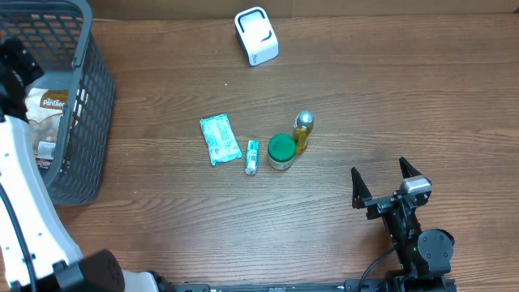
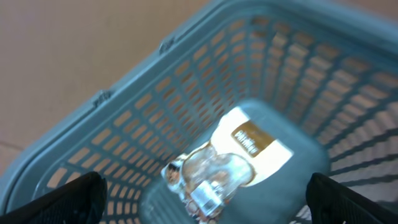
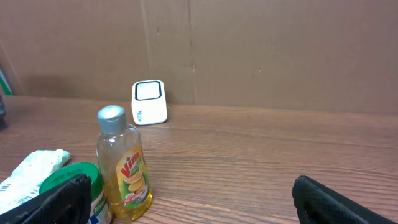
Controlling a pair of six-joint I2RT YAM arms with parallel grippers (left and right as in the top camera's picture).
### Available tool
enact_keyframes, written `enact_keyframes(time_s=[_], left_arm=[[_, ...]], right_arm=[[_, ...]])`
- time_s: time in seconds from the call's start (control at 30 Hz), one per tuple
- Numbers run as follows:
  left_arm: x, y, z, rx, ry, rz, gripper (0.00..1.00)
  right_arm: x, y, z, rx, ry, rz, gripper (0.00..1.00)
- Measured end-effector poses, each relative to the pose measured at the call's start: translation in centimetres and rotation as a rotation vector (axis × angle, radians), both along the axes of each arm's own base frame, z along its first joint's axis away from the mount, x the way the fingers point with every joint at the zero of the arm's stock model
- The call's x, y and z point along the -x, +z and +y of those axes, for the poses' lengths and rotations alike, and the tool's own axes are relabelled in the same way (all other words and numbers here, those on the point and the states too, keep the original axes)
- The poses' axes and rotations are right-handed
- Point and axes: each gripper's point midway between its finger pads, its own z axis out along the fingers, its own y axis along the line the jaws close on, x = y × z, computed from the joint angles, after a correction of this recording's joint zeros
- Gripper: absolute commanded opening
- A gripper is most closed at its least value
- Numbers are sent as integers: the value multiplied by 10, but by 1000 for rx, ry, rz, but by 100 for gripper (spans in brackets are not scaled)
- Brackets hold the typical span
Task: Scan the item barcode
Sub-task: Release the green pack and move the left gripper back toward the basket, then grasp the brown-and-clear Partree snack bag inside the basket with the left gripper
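Note:
A clear packet with a white and gold label (image 2: 245,149) lies on the floor of the grey basket (image 2: 155,81). My left gripper (image 2: 208,205) hangs open above it, its fingers wide apart and touching nothing. Overhead, the packet (image 1: 50,109) shows inside the basket (image 1: 93,122) at the far left. The white scanner (image 1: 256,36) stands at the back of the table. My right gripper (image 1: 379,170) rests open and empty at the front right. Its wrist view shows the scanner (image 3: 149,102) far ahead. I cannot make out any barcode in that view.
In a row mid-table lie a green packet (image 1: 216,139), a small tube (image 1: 252,156), a green-lidded jar (image 1: 281,151) and a yellow Vim bottle (image 1: 302,131). The bottle (image 3: 124,168) and jar (image 3: 74,186) stand just left of my right gripper's left finger.

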Motion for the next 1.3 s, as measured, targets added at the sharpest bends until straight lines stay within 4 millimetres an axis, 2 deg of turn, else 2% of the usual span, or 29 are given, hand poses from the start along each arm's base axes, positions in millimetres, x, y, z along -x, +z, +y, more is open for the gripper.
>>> enact_keyframes(time_s=[0.2, 0.57, 0.77, 0.9, 1.17, 1.3], left_arm=[[-2, -58, 30, 85, 46, 138, 100], [-3, -176, 52, 243, 75, 422, 100], [6, -228, 68, 323, 78, 519, 100], [7, -244, 74, 370, 55, 517, 100], [10, -260, 78, 480, -7, 475, 100], [14, -275, 80, 519, 1, 487, 100]], right_arm=[[0, 0, 0, 0, -1, 0, 100], [0, 0, 0, 0, -1, 1, 100], [0, 0, 0, 0, -1, 0, 100], [0, 0, 0, 0, 0, 1, 100], [0, 0, 0, 0, 0, 0, 100], [0, 0, 0, 0, 0, 1, 100]])
